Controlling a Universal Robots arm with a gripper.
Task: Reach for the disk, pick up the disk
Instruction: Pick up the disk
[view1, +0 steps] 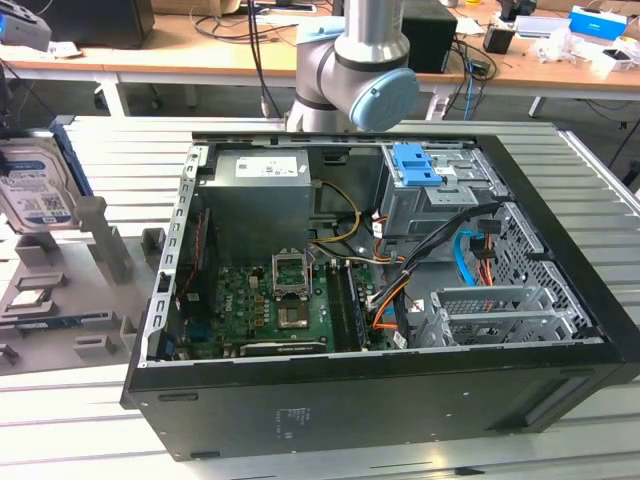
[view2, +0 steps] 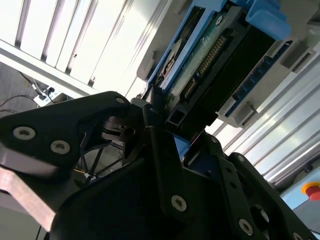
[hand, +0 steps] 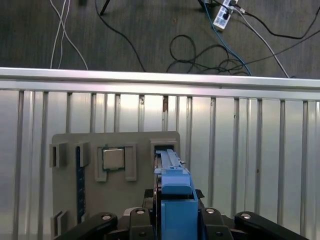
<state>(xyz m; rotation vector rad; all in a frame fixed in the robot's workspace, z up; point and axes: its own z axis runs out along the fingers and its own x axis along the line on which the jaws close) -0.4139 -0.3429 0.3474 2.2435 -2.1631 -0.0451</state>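
Observation:
The disk (view1: 35, 195) stands on edge in a grey fixture (view1: 95, 265) at the exterior view's left, its white-and-blue label facing out and blue rails along its sides. In the first wrist view I look down along its blue rail (hand: 172, 192), which rises between the black linkages of my gripper (hand: 172, 222). In the second wrist view the disk's green circuit board (view2: 210, 55) is just beyond a black finger (view2: 156, 107). The fingers are closed on either side of the disk, and I have a grip on it.
An open black computer case (view1: 380, 400) lies on the slatted metal table (view1: 600, 170), with a motherboard (view1: 270, 300) and a blue bracket (view1: 415, 165) on its drive cage. The fixture also holds a processor chip (hand: 114, 158). Cables and a power strip (hand: 222, 15) lie on the floor past the table edge.

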